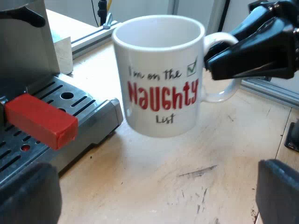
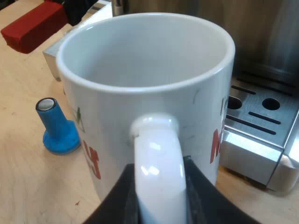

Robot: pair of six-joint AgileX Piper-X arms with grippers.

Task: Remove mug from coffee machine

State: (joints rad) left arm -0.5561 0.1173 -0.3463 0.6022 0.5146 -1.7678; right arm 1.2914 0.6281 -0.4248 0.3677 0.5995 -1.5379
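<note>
A white mug (image 1: 159, 79) printed "I'm on the Naughty List" stands upright just off the edge of the machine's drip tray (image 1: 70, 102), over the wooden table. My right gripper (image 1: 212, 60) is shut on the mug's handle. In the right wrist view the black fingers (image 2: 201, 196) pinch the white handle (image 2: 156, 163) from both sides, and the mug (image 2: 140, 93) looks empty. My left gripper (image 1: 154, 196) is open low over the table, short of the mug, with nothing between its fingers. I cannot tell whether the mug touches the table.
The red end of the holder's handle (image 1: 42, 121) juts out over the slotted drip tray (image 2: 261, 121). A blue tamper (image 2: 58, 128) stands on the table beyond the mug. The steel machine body (image 2: 261, 37) rises behind the tray. Aluminium rails (image 1: 266, 86) edge the table.
</note>
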